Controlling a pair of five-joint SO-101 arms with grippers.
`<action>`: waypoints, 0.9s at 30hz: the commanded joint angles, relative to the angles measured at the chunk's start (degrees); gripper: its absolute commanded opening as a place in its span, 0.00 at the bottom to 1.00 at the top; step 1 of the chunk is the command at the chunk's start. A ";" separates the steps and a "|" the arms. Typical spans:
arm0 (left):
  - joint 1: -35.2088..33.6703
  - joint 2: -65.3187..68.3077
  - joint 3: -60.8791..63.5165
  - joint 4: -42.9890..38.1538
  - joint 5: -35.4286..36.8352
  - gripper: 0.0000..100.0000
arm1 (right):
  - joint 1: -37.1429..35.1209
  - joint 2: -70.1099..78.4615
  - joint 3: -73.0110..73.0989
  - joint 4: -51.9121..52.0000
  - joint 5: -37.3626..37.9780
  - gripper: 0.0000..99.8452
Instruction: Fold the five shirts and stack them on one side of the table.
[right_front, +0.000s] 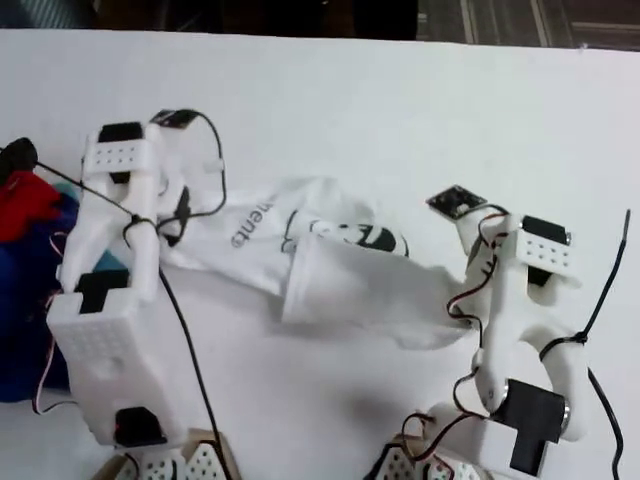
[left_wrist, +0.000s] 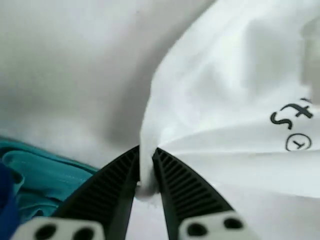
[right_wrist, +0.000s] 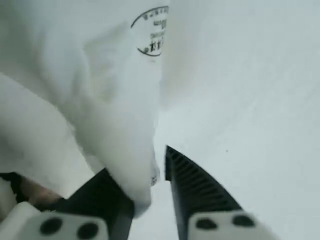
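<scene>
L hand (left_wrist: 146, 152) tight on white shirt (left_wrist: 225, 100) edge; R hand (right_wrist: 142, 167) narrowly apart, shirt hem against one finger.

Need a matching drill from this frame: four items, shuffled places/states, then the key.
1 white shirt
2 red cloth
3 teal cloth
4 left gripper

A shut on a shirt fold
B spread across the middle of the table
C at the table's edge, outboard of the left arm
D right beside the left jaws

Pairs: 1-B, 2-C, 3-D, 4-A
</scene>
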 joint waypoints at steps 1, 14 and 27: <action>1.41 -3.69 1.01 -3.34 -0.18 0.03 | -1.89 -4.44 -4.57 7.25 0.62 0.24; 1.58 -3.69 0.84 -5.19 -0.09 0.03 | -22.37 -25.89 -20.84 13.85 -13.27 0.27; 1.58 -3.78 0.75 -5.19 -0.09 0.03 | -26.42 -25.80 -22.68 19.82 -17.93 0.40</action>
